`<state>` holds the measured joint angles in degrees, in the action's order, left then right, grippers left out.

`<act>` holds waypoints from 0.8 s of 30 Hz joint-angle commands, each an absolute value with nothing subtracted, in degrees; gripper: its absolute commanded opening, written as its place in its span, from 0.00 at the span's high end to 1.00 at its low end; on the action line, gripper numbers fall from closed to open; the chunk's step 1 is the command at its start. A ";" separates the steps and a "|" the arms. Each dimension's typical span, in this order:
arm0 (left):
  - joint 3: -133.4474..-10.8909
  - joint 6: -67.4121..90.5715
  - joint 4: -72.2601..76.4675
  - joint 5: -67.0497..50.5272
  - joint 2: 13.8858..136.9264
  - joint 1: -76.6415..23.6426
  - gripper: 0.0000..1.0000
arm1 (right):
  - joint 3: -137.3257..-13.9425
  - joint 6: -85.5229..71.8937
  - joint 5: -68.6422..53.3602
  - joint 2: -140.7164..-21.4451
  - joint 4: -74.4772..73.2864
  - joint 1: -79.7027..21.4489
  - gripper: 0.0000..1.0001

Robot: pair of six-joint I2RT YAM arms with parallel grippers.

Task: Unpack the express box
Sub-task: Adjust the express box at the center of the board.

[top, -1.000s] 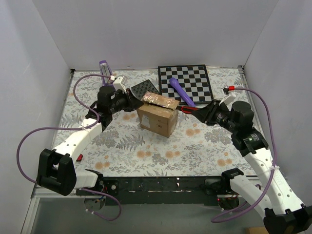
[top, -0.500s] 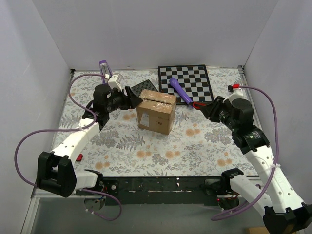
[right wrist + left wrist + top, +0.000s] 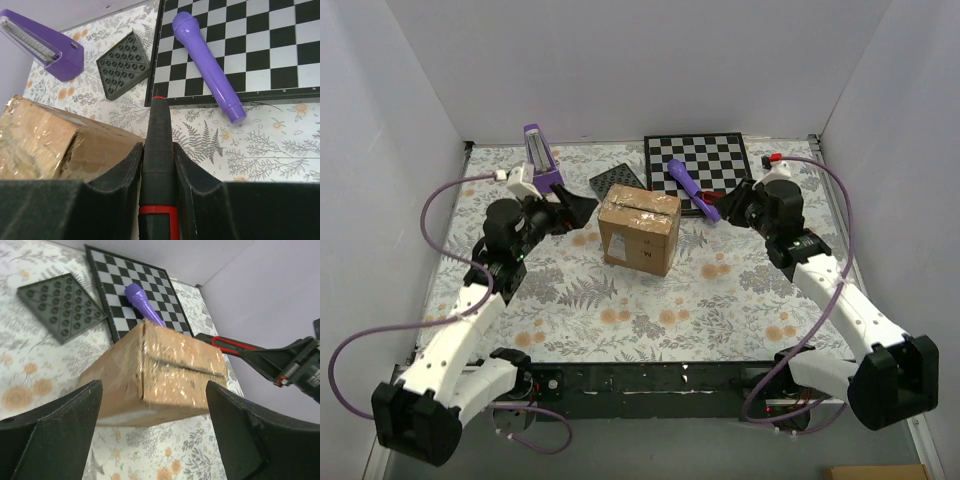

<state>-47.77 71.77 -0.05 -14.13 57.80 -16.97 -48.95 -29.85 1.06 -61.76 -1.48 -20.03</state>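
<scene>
Express box sits mid-table, with a studded plate just behind it. The chessboard is behind-right at the back edge, and a stick lies across its near edge, overhanging onto the table. Wedge-shaped stand is back left, left of the plate; left pincer is just left of the box, not touching; right pincer is right of it, with the tip of the pen-like tool in it between box and chessboard.

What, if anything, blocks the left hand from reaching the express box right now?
Probably nothing: yes, it looks reachable. The left hand stands open beside the express box, facing it, with nothing lying between them.
</scene>
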 commanded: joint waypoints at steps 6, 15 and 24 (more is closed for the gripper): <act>-30.95 85.34 -9.93 -7.55 42.89 -16.96 0.32 | -49.66 -32.43 -7.38 -73.11 16.08 -20.30 0.99; -30.15 85.52 -5.54 -8.96 43.24 -16.96 0.08 | -49.40 -30.50 -13.45 -73.31 13.55 -25.92 0.99; -31.46 85.78 2.10 -15.20 47.80 -16.96 0.05 | -42.54 -31.46 -12.31 -66.02 9.06 -32.60 0.99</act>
<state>-29.26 85.82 -2.90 -11.62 46.48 -16.99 -44.05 -31.27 -12.29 -69.91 9.50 -29.82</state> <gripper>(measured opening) 0.940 0.309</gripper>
